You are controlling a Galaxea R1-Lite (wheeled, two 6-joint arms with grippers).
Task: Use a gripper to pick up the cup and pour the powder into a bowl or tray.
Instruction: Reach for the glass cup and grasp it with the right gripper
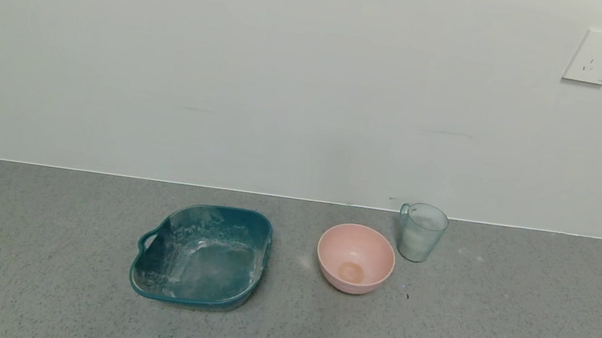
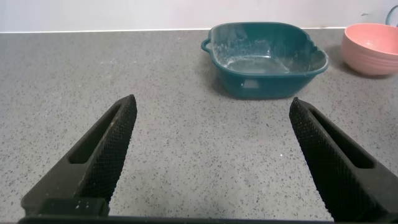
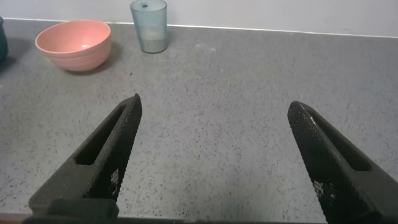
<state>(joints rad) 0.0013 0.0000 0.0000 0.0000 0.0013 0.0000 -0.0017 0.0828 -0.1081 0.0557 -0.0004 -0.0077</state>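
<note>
The translucent blue-green cup (image 1: 422,232) stands upright by the wall, just right of and behind the pink bowl (image 1: 355,258); white powder (image 1: 416,241) fills its lower part. Both also show in the right wrist view, the cup (image 3: 149,26) beside the bowl (image 3: 73,45). Neither arm shows in the head view. My right gripper (image 3: 214,106) is open and empty over bare counter, well short of the cup. My left gripper (image 2: 211,107) is open and empty, with the teal tray (image 2: 264,59) and the bowl's edge (image 2: 373,48) ahead of it.
The teal squarish tray (image 1: 203,254), dusted with white residue, sits left of the bowl. The grey speckled counter (image 1: 520,329) ends at a pale wall close behind the cup. A wall socket (image 1: 596,56) is high on the right.
</note>
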